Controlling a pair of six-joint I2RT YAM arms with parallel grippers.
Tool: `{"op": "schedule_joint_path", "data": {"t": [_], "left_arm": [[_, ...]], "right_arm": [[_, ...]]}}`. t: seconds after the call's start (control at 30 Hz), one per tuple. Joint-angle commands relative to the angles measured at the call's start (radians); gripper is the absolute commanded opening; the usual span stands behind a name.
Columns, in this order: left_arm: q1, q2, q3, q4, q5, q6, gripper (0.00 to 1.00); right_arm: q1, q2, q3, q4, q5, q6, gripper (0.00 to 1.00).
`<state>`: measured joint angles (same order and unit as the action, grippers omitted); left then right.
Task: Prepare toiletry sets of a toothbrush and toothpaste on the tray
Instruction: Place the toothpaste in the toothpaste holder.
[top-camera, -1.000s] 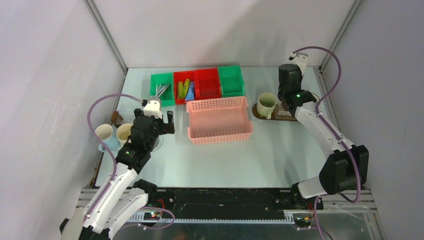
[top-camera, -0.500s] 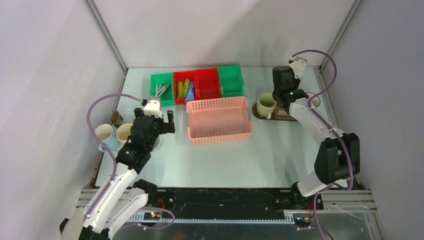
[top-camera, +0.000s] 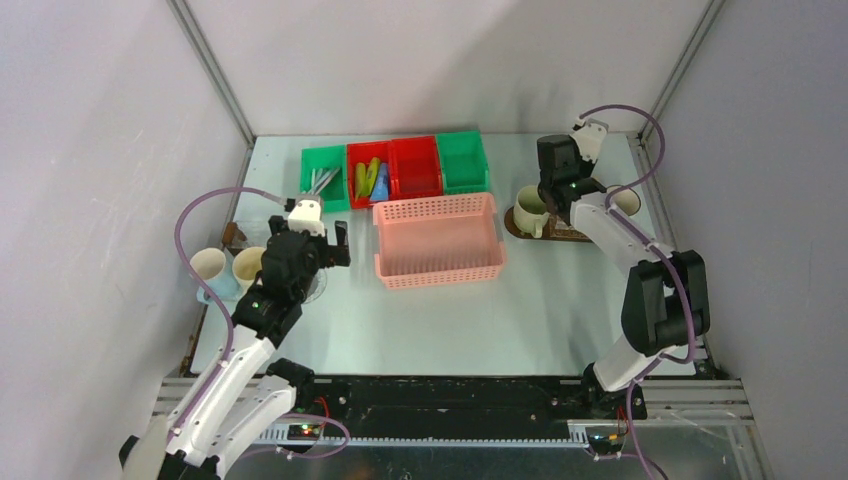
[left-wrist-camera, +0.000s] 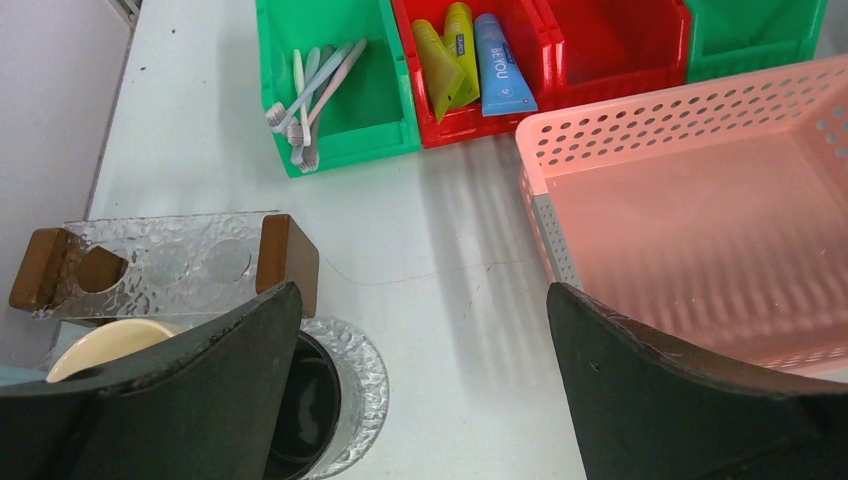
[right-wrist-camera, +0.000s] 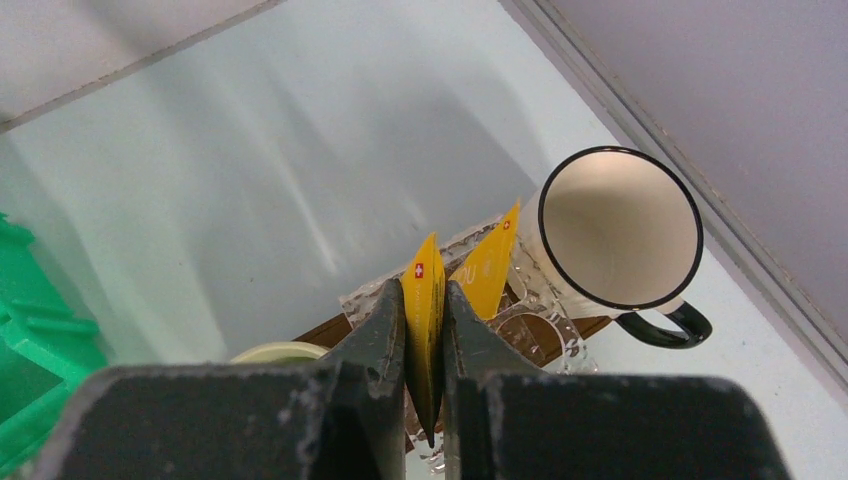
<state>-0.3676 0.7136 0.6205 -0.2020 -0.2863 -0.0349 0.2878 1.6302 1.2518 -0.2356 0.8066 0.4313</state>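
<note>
The right gripper (right-wrist-camera: 425, 330), clamped on 1 yellow tube (right-wrist-camera: 424, 285) above the tray (top-camera: 556, 236), should lower it upright and centred into the clear holder on the tray before releasing, while the left gripper (left-wrist-camera: 418, 300) hangs wide open, well left of the tray.

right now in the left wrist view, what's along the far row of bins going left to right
green bin with toothbrushes → red bin with tubes → second red bin → second green bin
</note>
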Motion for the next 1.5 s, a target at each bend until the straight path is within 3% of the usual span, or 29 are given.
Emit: {"op": "schedule_joint_path", "data": {"t": [0.0,0.67,1.03,1.23,1.47], "left_arm": [[-0.005,0.001,-0.006,0.044,-0.021,0.022,1.0],[-0.006,0.006,-0.008,0.047,-0.017,0.026,0.99],[-0.005,0.005,-0.007,0.045,-0.02,0.027,0.99],[-0.005,0.004,-0.007,0.046,-0.018,0.027,0.99],[-0.006,0.003,-0.007,0.046,-0.02,0.029,1.0]], "right_arm": [[-0.003,0.017,0.029,0.059,0.069,0.044,0.0],[-0.002,0.111,0.029,0.0,0.079,0.157,0.23],[-0.004,0.101,0.029,-0.022,0.084,0.174,0.3],[0.001,0.063,0.03,0.0,0.068,0.134,0.41],[0.021,-0.013,0.029,0.05,0.049,0.033,0.47]]}}
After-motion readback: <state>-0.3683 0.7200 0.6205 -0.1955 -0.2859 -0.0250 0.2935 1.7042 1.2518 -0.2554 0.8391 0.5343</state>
